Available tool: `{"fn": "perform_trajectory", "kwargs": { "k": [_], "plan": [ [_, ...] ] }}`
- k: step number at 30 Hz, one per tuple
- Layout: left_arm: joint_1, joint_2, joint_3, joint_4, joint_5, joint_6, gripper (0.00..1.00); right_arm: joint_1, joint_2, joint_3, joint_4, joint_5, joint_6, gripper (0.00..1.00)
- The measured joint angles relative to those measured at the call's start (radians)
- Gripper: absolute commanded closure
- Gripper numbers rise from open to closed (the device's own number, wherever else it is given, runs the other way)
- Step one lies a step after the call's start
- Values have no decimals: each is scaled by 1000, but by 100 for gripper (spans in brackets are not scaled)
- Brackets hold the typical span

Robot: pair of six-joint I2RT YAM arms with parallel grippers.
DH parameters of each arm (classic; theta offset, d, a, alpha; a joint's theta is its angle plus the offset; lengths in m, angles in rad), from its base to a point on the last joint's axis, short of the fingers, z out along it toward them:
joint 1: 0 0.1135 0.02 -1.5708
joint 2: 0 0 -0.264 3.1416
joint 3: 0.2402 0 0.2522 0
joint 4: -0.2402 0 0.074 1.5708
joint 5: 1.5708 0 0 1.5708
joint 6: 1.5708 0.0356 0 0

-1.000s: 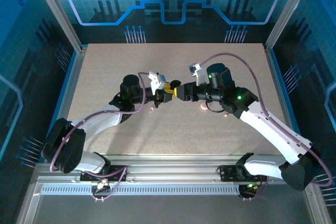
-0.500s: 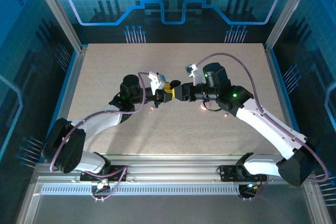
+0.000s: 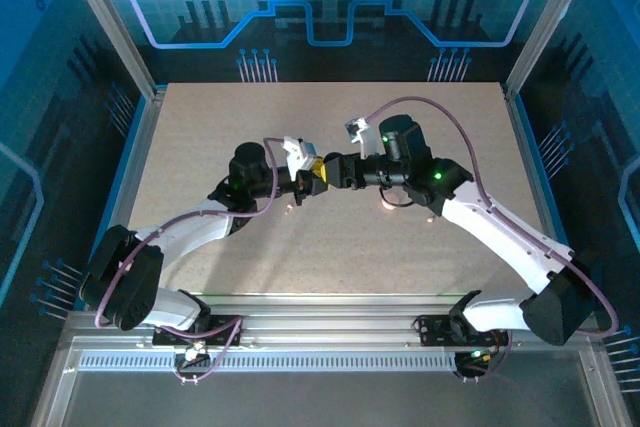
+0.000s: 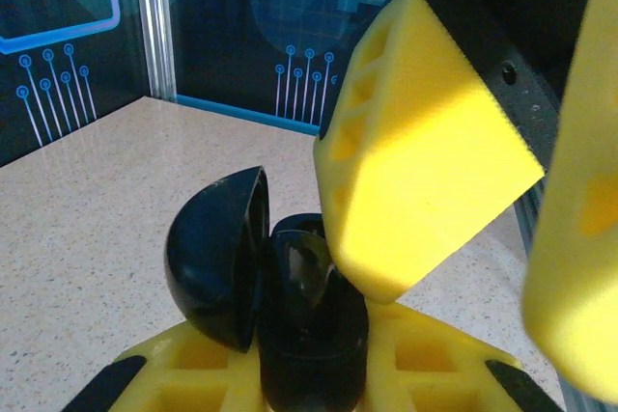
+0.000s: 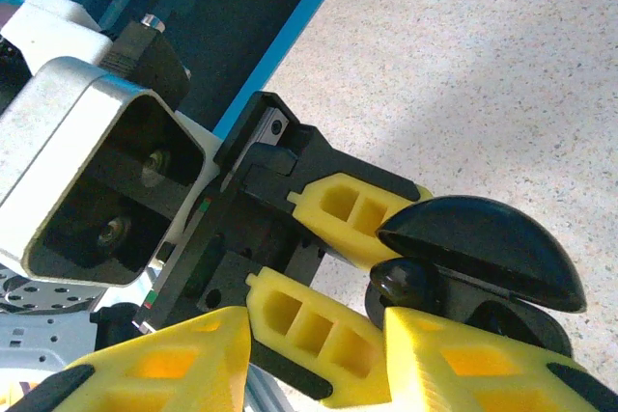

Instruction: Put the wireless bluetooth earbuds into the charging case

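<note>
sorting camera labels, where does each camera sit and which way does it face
Top external: above and behind the bases, looking down on the table; both arms show, left pincer facing right pincer.
Left wrist: on the left arm, looking along its own fingers at the open black case.
Right wrist: on the right arm, looking past its own fingers at the left pincer.
Shared: both wrist views show the case.

Over the table (image 3: 220,127), lidded case (image 4: 314,344) in left tool (image 3: 309,178), right tool (image 3: 335,169) just right of it.
</note>
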Motion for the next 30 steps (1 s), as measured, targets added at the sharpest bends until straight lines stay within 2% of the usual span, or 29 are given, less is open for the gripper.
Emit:
{"fn": "perform_trajectory", "kwargs": {
  "k": [11,19,24,30],
  "plan": [
    [0,-2,0,0,0,0,81,-1,-8,3,1,0,-15,59],
    [0,-4,0,0,1,2,81,-19,-116,18,-44,8,-34,58],
    [0,-8,-1,0,3,3,81,-78,-147,47,-124,50,-42,58],
    [0,-11,-5,-5,3,12,81,-155,-95,113,-275,98,-72,59]
  ]
}}
